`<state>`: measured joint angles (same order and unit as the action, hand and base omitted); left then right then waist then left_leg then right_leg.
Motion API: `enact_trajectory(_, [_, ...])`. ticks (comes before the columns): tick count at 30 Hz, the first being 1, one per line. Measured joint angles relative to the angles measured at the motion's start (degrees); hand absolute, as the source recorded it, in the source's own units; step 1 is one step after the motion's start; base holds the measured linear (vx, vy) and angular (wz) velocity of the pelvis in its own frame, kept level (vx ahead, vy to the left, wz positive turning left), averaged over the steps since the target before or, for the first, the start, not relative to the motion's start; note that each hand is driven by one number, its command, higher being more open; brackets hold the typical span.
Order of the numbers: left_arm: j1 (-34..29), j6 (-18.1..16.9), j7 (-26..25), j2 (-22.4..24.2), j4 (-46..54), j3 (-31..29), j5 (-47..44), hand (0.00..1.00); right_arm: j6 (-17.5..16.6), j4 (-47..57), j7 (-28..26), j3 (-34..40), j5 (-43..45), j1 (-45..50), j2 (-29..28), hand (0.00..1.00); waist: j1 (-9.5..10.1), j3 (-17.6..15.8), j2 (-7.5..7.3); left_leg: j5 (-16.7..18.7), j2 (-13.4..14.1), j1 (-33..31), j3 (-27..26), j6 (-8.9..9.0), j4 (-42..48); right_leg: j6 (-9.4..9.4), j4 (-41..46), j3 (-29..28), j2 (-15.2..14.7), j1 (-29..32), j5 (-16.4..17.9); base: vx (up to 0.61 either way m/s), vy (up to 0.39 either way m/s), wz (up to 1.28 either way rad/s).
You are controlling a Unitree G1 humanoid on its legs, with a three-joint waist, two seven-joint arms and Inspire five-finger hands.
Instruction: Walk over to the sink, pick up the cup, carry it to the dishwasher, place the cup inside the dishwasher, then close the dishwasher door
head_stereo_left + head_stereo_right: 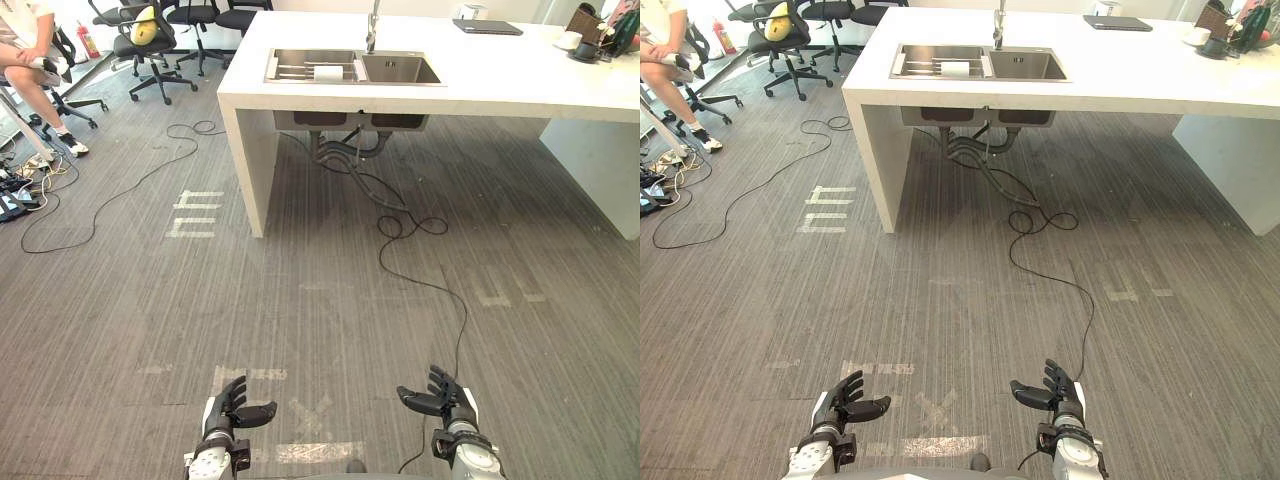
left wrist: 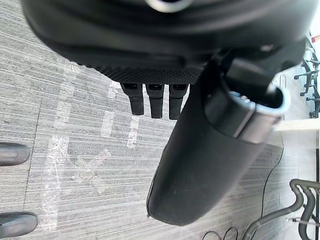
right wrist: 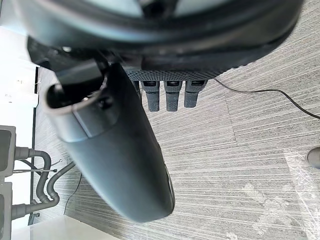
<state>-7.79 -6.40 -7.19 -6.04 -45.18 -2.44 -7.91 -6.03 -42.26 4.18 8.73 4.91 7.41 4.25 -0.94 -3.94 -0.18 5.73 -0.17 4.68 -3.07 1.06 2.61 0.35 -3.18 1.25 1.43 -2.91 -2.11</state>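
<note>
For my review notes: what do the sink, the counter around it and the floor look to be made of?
Sink: probably brushed stainless steel, by its grey metallic sheen.
Counter: white, smooth, matt; perhaps stone or solid composite, the look leaves it open.
Floor: grey, finely striped; probably low-pile carpet or textured vinyl.

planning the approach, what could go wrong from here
The left hand and right hand hang open and empty, far from the sink. The white item in its left basin is too small to confirm as the cup; the white cup far right on the counter could be grabbed instead. The faucet may block a reach.
</note>
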Motion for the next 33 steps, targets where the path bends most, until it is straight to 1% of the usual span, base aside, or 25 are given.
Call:
enact_trajectory(8, [-0.14,0.0,0.05,-0.07,-0.01,-1.49,-0.22,0.9,0.02,-1.21,-0.04,0.04,0.1,-0.19,0.01,0.9,0.01,0.01,-0.02,-0.13,-0.07,0.0,0.05,-0.21,-0.39,0.11,-1.09,0.05,0.0,-0.33,-0.47,0.0,0.0,0.0])
enact_trajectory(13, [-0.33,0.0,0.09,0.04,-0.01,-1.55,-1.19,0.9,0.14,-1.82,-0.04,0.08,0.47,-0.2,0.01,0.9,0.0,0.01,-0.02,-0.15,-0.08,-0.02,0.13,-0.23,-0.48,0.1,-1.25,0.11,0.0,-0.37,-0.48,0.0,0.0,0.0])
enact_trajectory(19, [-0.91,-0.01,0.36,0.15,-0.02,-1.54,-2.23,0.9,0.15,-1.83,0.01,1.79,0.54,-0.24,-0.04,0.9,0.0,0.01,-0.02,-0.54,-0.15,-0.06,0.17,-0.84,-1.21,-0.01,-1.63,0.14,0.01,-0.22,-0.67,0.0,0.0,0.0])
enact_trajectory(24, [-1.34,-0.01,0.92,0.43,-0.02,-1.53,-2.24,0.9,0.15,-1.79,0.2,2.25,0.55,-0.21,-0.04,0.9,0.0,0.01,-0.02,-0.58,-0.15,-0.13,-0.03,-0.9,-1.65,-0.01,-1.65,-0.06,0.04,0.11,-0.67,0.0,0.0,0.0])
enact_trajectory(33, [-1.52,-0.01,1.0,0.45,1.69,-1.48,-2.28,0.9,0.16,0.52,0.34,2.29,0.6,-0.14,-0.07,0.9,0.0,-0.07,0.06,-0.58,-0.13,-0.72,-0.82,-0.89,-2.05,0.01,-1.64,-0.75,0.1,1.23,-0.65,0.0,0.002,-0.04])
